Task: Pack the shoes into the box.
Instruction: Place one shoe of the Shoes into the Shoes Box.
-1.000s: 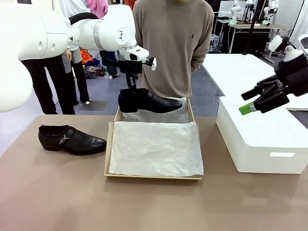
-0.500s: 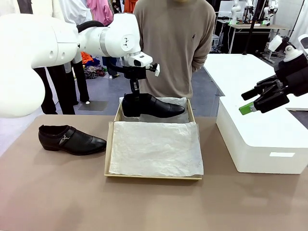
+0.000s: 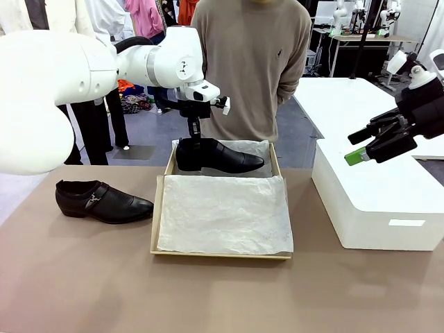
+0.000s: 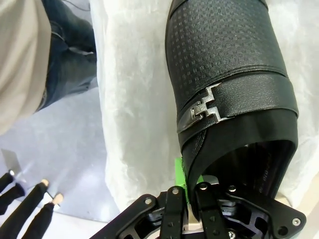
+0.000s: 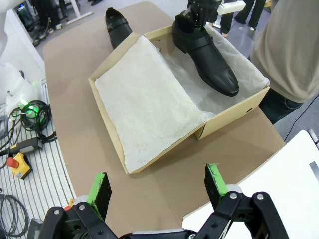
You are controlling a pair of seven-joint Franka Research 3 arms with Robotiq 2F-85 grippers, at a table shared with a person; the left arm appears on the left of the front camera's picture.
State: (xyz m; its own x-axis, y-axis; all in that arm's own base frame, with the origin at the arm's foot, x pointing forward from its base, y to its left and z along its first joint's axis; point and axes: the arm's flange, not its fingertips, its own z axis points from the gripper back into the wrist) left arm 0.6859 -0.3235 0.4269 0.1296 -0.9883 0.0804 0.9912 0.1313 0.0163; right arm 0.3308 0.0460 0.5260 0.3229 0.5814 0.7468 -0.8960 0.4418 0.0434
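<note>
**One shoe held over the box, its twin out on the table**

The matte brown table (image 3: 69,291) carries everything. At its right edge stands a big, smooth white box (image 3: 374,208), no part of the job. The right arm (image 3: 424,103) hangs above it with jaws spread wide and empty, apparently parked clear of the work. In the middle, reaching toward the far edge, sits the shallow tan cardboard box (image 3: 159,229), stiff and square-cornered. It is lined with crinkled white tissue paper (image 3: 222,215), probably there to cushion the leather. The left arm (image 3: 152,62) reaches over the box's far end, jaws pinching a shoe (image 3: 222,156) by the rim of its heel opening. Gripped there it hangs level, toe toward the right edge, low over the tissue; whether it touches I cannot tell. The other shoe (image 3: 104,201), glossy and low-heeled, lies near the left edge, probably next. The held shoe's black upper is finely embossed, with a strap and small metal buckle (image 4: 204,107), and a green pad (image 4: 179,174) presses its side
</note>
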